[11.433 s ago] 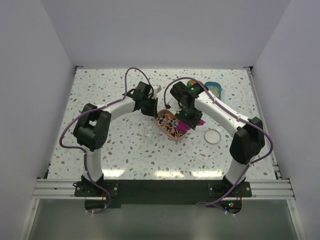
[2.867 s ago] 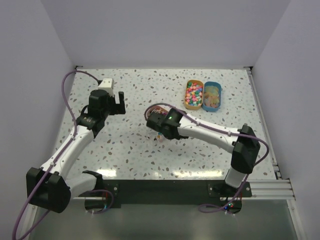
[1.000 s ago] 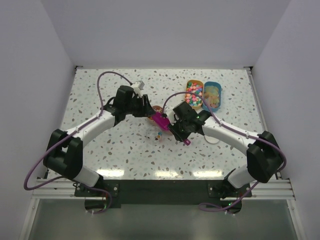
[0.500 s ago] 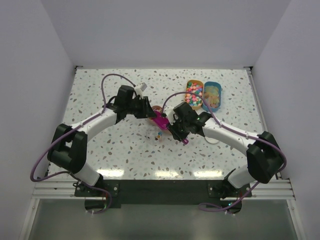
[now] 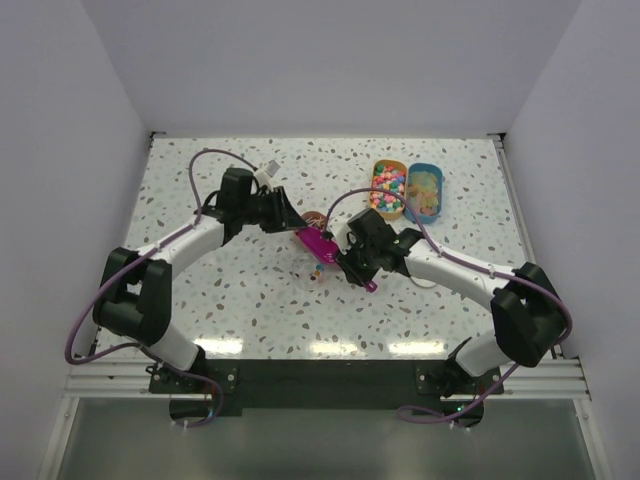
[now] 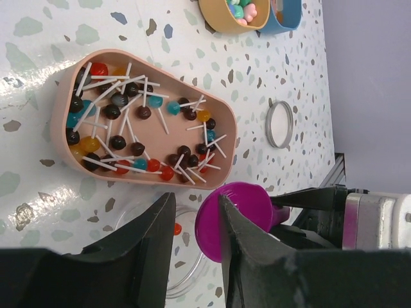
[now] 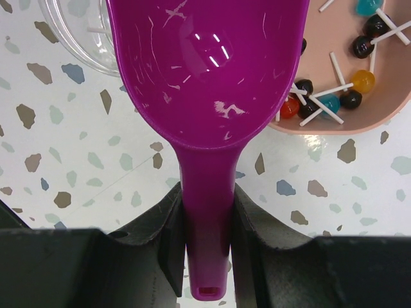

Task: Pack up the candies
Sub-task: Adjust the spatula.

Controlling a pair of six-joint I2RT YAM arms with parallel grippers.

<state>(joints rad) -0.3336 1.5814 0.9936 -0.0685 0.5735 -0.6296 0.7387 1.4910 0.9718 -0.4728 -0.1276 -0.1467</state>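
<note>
Purple plastic fills the right wrist view. The scoop (image 7: 205, 77) is bare inside, its handle clenched between the fingers of the right gripper (image 7: 207, 221) and its bowl hanging over the rim of the clear jar (image 7: 70, 38). Compared with half a second ago the scoop has hardly shifted, while the left gripper (image 6: 192, 205) has drawn back a little from the pink tray (image 6: 61, 122); its fingers (image 6: 128, 256) stand parted with the edge of the scoop's bowl between them. The load looks already tipped out, so another dip into the tray is probably due. Nearly all the candies (image 6: 138, 112), dark heads on white sticks, lie in that tray on the table (image 5: 250, 300), just beside the jar. Only the left wrist view shows the whole tray and a lid ring (image 6: 280, 124) lying beyond; the jar holds several candies, blue and orange among them. The overhead view hides most of the tray behind the two wrists. The right wrist view alone shows that the scoop is empty.
</note>
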